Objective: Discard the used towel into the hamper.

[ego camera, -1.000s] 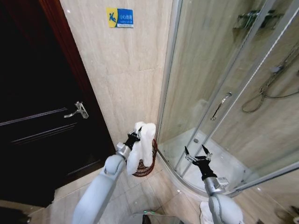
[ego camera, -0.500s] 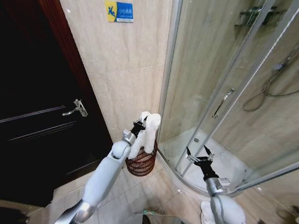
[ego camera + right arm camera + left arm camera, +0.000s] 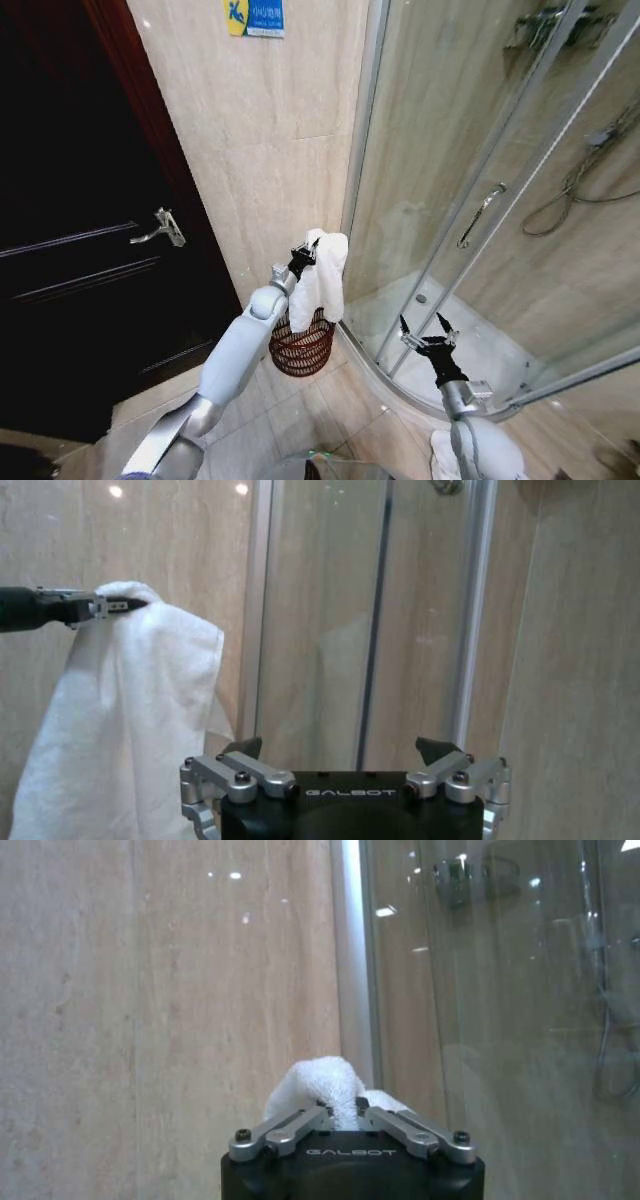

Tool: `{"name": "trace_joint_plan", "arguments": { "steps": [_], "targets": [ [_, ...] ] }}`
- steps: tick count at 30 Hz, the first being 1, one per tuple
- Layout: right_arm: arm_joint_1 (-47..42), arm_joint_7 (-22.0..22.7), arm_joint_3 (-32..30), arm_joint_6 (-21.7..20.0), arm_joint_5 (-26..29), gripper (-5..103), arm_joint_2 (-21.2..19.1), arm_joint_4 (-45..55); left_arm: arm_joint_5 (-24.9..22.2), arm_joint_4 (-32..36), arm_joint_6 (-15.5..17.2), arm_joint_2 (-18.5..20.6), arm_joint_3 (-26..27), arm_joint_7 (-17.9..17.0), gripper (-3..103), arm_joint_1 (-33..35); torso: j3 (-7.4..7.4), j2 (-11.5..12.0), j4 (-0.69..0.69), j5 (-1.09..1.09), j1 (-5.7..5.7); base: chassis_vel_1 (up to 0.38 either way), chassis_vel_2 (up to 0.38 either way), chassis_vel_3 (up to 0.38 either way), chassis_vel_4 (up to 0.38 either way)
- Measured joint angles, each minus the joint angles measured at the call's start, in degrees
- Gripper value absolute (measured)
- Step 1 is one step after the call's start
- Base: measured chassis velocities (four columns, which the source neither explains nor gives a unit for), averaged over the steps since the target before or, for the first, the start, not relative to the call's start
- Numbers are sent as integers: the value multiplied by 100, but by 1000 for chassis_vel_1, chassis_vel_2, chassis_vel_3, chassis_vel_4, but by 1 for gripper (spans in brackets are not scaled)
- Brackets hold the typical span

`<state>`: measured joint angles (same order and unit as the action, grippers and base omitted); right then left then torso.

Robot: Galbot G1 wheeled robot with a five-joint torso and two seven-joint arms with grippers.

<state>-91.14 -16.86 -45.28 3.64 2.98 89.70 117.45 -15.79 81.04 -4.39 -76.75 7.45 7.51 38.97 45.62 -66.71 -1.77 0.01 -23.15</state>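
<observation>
Pinching the white towel (image 3: pixel 322 278) by its top fold, the left gripper (image 3: pixel 303 255) was stretched out toward the beige tiled wall (image 3: pixel 270 150), with the cloth hanging straight down from its fingertips. Directly below that gripper sat the hamper (image 3: pixel 302 347), its rim hidden behind the towel's lower end, so the hold looked chosen to let the cloth fall straight in once let go; whether the hem already touched the rim, can't tell. Right gripper (image 3: pixel 428 335) hovered off to the side by the glass shower door (image 3: pixel 450 200), fingers spread, empty, idle.

Left wrist view gave the pinch itself: both fingers (image 3: pixel 290 1123) pressed onto a bunched knob of towel (image 3: pixel 322 1081), the rest hanging out of view. Right wrist view gave the full drape of the towel (image 3: pixel 120 727) from the left gripper (image 3: pixel 115 606), plus its own spread fingertips (image 3: pixel 340 751).
</observation>
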Motion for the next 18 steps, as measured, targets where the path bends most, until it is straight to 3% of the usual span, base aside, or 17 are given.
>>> {"name": "trace_joint_plan", "arguments": {
  "steps": [18],
  "targets": [
    [72,1,22,3,22,100,-28,-110,430,-708,-396,-78,226,90,2,156,-176,323,-1,-1,147,0,0,0,0]
  ]
}}
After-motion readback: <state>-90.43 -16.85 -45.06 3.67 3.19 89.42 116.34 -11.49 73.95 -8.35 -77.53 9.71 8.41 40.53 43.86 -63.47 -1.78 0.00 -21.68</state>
